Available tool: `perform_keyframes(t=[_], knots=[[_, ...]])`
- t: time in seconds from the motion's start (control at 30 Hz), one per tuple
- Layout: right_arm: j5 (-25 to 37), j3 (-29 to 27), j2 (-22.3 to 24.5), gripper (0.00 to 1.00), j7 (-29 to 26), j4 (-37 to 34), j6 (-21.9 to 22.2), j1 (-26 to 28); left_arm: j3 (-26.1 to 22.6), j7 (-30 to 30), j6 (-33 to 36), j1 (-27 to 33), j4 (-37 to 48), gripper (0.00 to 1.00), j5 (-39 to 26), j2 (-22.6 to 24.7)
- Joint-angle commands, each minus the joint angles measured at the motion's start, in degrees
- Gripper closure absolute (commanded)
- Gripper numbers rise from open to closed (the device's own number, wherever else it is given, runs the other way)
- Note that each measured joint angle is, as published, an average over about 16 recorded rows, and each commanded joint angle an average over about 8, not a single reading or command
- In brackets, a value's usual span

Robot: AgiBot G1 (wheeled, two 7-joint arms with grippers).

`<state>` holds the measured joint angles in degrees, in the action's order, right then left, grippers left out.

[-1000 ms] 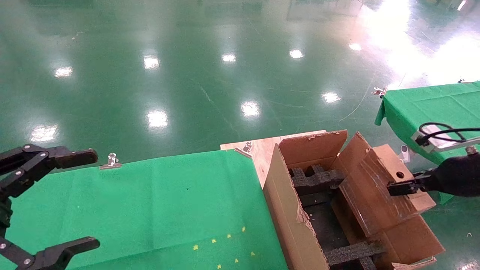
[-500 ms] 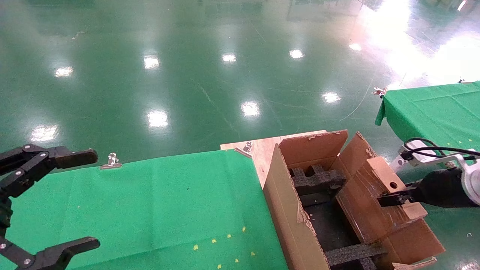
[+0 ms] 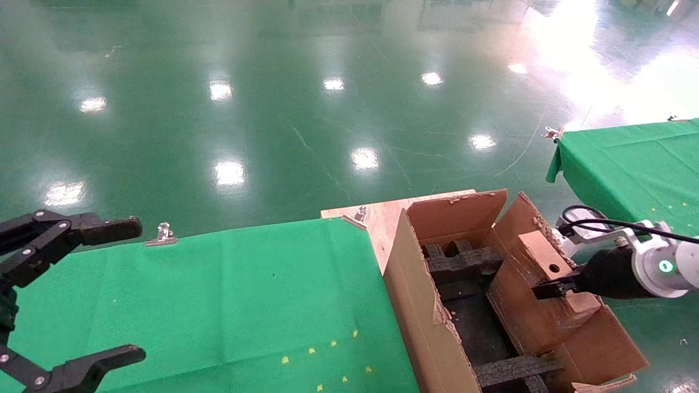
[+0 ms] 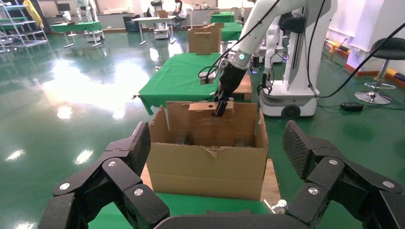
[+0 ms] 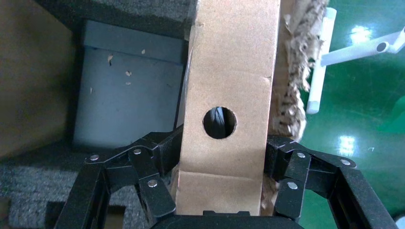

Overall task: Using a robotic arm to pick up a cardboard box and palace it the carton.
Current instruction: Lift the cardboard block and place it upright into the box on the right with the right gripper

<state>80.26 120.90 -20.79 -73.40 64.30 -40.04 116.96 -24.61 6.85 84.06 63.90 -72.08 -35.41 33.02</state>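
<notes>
My right gripper (image 3: 551, 288), on the white arm with the green ring light, is shut on the small brown cardboard box (image 3: 538, 289) with a round hole (image 3: 554, 268). The box stands on edge, tilted, inside the right side of the large torn carton (image 3: 420, 305), above its black foam inserts (image 3: 461, 262). In the right wrist view the jaws (image 5: 222, 167) clamp the box (image 5: 229, 86) from both sides. The left wrist view shows the carton (image 4: 205, 164) with the box (image 4: 210, 119) in it. My left gripper (image 3: 71, 295) is open and idle at the far left.
A green-clothed table (image 3: 218, 305) lies left of the carton, with a wooden board (image 3: 377, 215) and metal clips (image 3: 162, 233) at its edge. Another green table (image 3: 628, 158) stands at the right. Shiny green floor lies beyond.
My right gripper has carried the cardboard box lower, deeper into the carton. The left arm has not moved.
</notes>
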Motion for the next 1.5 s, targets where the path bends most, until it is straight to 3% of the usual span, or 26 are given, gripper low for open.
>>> perform_keyframes(t=[0.03, 0.9, 1.5], knots=[[-0.4, 0.1, -0.9, 1.00, -0.1, -0.6, 0.7, -0.9, 0.0, 0.0, 0.0, 0.0, 0.0, 0.00, 0.0, 0.0], [-6.6, 0.1, -8.3, 1.00, 3.7, -9.2, 5.2, -11.6, 0.0, 0.0, 0.0, 0.0, 0.0, 0.00, 0.0, 0.0], [-9.9, -0.9, -10.5, 1.00, 9.0, -13.8, 4.2, -15.1, 0.0, 0.0, 0.0, 0.0, 0.0, 0.00, 0.0, 0.0]])
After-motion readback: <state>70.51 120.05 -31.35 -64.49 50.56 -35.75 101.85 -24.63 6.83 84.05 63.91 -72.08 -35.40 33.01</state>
